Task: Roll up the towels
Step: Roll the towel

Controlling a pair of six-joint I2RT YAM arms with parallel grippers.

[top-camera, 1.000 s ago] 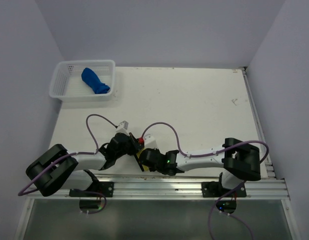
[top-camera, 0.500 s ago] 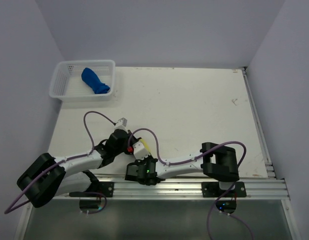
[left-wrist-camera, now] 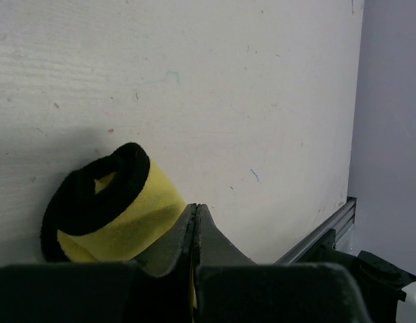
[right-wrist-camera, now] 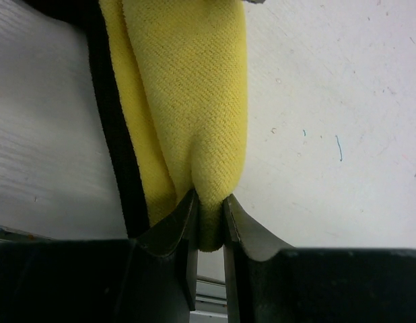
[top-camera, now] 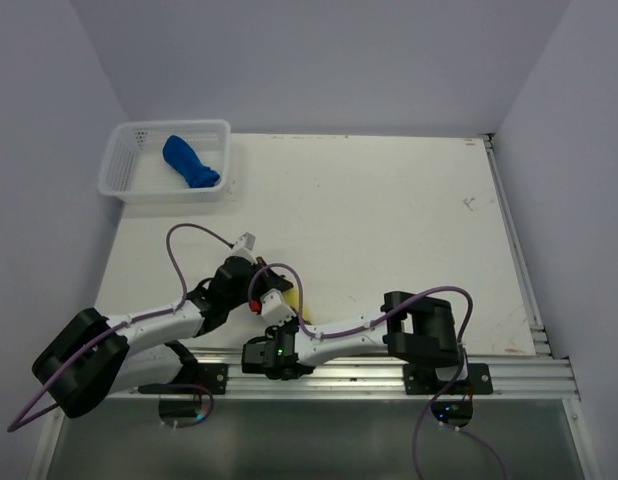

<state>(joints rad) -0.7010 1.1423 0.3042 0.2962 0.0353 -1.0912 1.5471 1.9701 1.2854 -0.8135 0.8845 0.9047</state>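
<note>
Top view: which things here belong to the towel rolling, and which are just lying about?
Job in hand:
- yellow towel, rolled, pinched in the right end effector
- blue towel, bunched in the white mesh basket
- left end effector, shut beside the yellow roll

Lying about:
- white mesh basket, far left corner

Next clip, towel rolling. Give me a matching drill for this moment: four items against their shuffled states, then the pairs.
Column one:
1. blue towel
2. yellow towel
3. left gripper
4. right gripper

Column two:
A. fingers pinching a yellow fold
B. lying in the white basket
C. fingers pressed together
D. rolled up, black edging showing at its end

Pairs: 1-B, 2-D, 3-C, 4-A
</note>
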